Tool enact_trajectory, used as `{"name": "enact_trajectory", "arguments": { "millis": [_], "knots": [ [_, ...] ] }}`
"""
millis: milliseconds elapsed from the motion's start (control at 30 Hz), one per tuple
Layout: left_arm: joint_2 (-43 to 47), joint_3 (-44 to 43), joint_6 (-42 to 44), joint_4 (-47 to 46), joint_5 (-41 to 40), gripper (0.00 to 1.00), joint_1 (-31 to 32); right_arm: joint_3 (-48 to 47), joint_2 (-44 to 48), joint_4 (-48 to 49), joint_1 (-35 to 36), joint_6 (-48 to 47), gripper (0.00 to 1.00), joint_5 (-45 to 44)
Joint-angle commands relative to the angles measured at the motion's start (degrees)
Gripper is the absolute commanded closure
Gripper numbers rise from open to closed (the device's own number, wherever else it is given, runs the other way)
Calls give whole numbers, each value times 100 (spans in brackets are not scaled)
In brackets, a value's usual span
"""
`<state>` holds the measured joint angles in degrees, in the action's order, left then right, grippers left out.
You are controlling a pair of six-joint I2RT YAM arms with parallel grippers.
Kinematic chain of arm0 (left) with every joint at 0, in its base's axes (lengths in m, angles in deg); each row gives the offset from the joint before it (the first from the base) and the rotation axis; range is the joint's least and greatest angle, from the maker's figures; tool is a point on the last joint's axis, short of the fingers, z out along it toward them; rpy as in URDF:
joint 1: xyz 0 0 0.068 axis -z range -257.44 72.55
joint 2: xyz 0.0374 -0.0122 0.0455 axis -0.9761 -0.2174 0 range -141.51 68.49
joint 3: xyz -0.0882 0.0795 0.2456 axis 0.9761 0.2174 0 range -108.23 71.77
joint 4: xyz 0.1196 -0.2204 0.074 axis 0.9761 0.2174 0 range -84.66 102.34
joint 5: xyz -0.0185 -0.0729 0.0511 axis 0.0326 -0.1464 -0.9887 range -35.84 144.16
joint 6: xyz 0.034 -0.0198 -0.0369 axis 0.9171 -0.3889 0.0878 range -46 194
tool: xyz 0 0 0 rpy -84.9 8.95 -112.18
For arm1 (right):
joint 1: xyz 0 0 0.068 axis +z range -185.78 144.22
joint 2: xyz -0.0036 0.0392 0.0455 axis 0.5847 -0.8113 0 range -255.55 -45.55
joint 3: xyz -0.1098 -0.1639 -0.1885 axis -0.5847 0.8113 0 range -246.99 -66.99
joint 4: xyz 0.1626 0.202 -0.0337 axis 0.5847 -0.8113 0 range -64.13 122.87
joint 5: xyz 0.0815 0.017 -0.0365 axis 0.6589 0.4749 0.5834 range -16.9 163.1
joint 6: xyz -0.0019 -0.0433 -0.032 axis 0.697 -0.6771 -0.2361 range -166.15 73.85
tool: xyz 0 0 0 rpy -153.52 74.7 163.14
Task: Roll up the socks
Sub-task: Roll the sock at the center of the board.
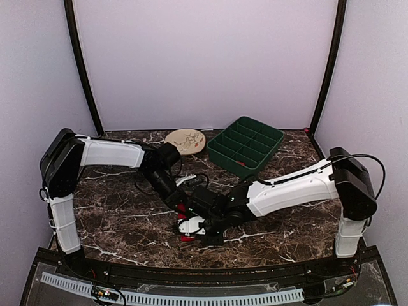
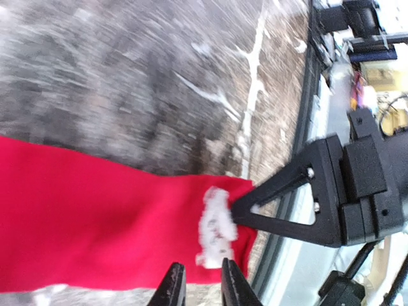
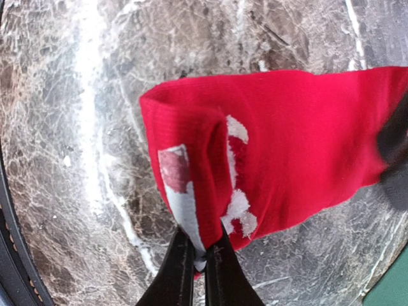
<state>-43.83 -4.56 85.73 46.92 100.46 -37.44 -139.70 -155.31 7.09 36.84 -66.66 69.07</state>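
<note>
Right gripper clamps white-patterned end of bright red fabric sock. Left gripper slightly apart, at sock's edge.

socks: table front centre | tray: rear right | disc: left of tray

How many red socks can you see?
1 for certain: the red sock lies on the marble table, near its front edge, its white-patterned end pinched in the right end effector. Another may be hidden under it.
</note>
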Motion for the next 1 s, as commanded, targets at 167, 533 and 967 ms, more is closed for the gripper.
{"name": "enact_trajectory", "arguments": {
  "millis": [167,533,967],
  "knots": [
    [705,408,-749,-939,-1312,79,-161,-676,-446,-797,-187,176,100,680],
    [1568,1323,-1521,-1606,-2329,88,-165,-1334,-667,-1453,-569,307,100,1817],
    [2726,2221,-2066,-2231,-3514,85,-67,-1797,-1080,-1948,-874,364,100,2756]
  ]
}}
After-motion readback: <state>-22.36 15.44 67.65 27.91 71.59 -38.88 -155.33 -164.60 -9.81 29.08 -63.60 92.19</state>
